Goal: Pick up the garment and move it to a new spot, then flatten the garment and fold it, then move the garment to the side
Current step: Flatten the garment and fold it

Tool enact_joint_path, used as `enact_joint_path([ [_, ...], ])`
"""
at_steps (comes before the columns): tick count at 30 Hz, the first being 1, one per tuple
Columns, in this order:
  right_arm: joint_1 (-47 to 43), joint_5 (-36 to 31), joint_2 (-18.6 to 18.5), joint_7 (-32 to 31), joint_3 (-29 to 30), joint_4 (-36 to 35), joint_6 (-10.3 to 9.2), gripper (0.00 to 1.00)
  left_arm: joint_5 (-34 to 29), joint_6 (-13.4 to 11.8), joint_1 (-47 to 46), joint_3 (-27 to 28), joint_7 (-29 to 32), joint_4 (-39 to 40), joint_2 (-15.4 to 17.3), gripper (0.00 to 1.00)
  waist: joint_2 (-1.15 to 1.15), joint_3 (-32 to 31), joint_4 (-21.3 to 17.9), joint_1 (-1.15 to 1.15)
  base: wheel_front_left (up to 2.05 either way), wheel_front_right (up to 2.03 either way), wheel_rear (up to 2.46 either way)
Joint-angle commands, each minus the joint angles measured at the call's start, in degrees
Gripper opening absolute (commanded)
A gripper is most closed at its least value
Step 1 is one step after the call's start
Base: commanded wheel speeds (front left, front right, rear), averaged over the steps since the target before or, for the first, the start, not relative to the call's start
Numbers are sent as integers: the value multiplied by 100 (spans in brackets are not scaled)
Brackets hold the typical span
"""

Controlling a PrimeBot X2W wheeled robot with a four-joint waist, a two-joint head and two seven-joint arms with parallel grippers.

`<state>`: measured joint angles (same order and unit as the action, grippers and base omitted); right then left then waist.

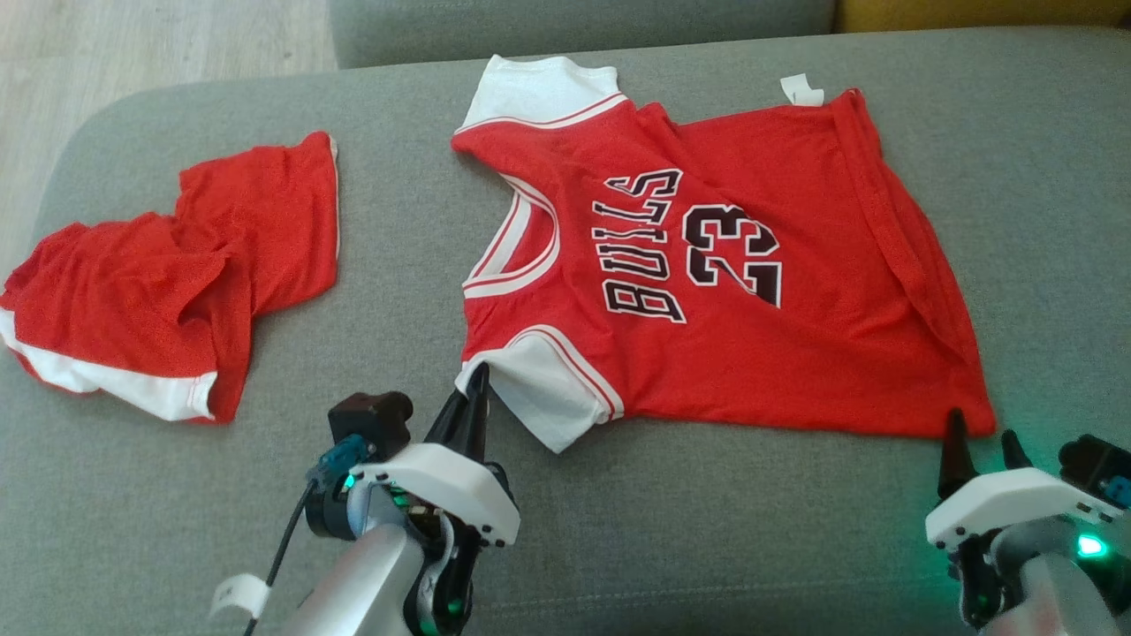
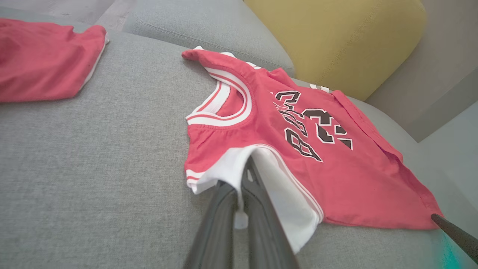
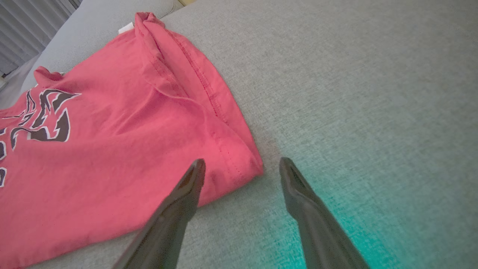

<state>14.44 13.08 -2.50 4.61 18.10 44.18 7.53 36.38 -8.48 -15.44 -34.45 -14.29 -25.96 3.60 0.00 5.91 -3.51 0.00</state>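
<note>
The red Bulls number 23 jersey (image 1: 707,291) is being shown spread face up across the middle of the grey sofa seat (image 1: 707,548), with its collar turned toward the robot's left and its hem toward the right. Its near white sleeve (image 1: 539,397) is being pinched by the left gripper (image 1: 479,375). That gripper's two dark fingers (image 2: 261,213) are being pressed tightly together on the sleeve's edge, and a small fold of white cloth is being squeezed between them. The right gripper (image 1: 982,428) is being held with its jaws spread wide at the jersey's near hem corner (image 3: 239,164). One finger is being poised over the red fabric and the other over bare upholstery just beside the corner, and nothing is being gripped. Whether the tips are touching the cloth cannot be told. A pair of red shorts (image 1: 177,283) with white trim is being left crumpled, well apart, on the seat's left side. A yellow cushion (image 2: 336,41) is being seen beyond the jersey.
</note>
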Motion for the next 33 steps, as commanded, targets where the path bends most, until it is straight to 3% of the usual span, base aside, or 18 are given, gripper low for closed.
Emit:
enact_joint_path([
  [1,258,-22,-38,111,-118,-35,-4,100,-57,23,-224,202,-71,192,27,0,0,24,12,0,0,0,0],
  [2,308,-28,-38,152,-116,61,-4,96,-65,27,-230,206,-71,196,26,0,0,41,18,0,0,0,0],
  [3,355,-32,-38,195,-114,152,-4,40,-72,31,-235,213,-71,198,26,0,0,51,23,0,0,0,0],
  [4,399,-37,-38,238,-115,237,-4,0,-77,35,-237,220,-71,200,25,0,0,58,27,0,0,0,0],
  [8,584,-58,-38,441,-161,389,-4,0,-82,61,-232,307,-71,238,29,0,0,38,37,0,0,0,0],
  [12,772,-364,-38,500,-173,49,-4,0,-119,95,-256,465,-71,398,59,0,0,-47,19,0,0,0,0],
  [19,1112,-674,-39,-168,-575,-1736,-4,0,-281,110,-546,763,-71,1065,180,0,0,-332,-2,0,0,0,0],
  [25,1347,-400,-228,-799,-1126,-3402,-4,0,-382,36,-1057,952,37,1709,396,0,0,-622,-10,0,0,0,0],
  [33,1787,-209,-380,-1120,-1366,-4364,-4,0,-419,-115,-1668,1225,312,2405,627,0,0,-819,-1,0,0,0,0],
])
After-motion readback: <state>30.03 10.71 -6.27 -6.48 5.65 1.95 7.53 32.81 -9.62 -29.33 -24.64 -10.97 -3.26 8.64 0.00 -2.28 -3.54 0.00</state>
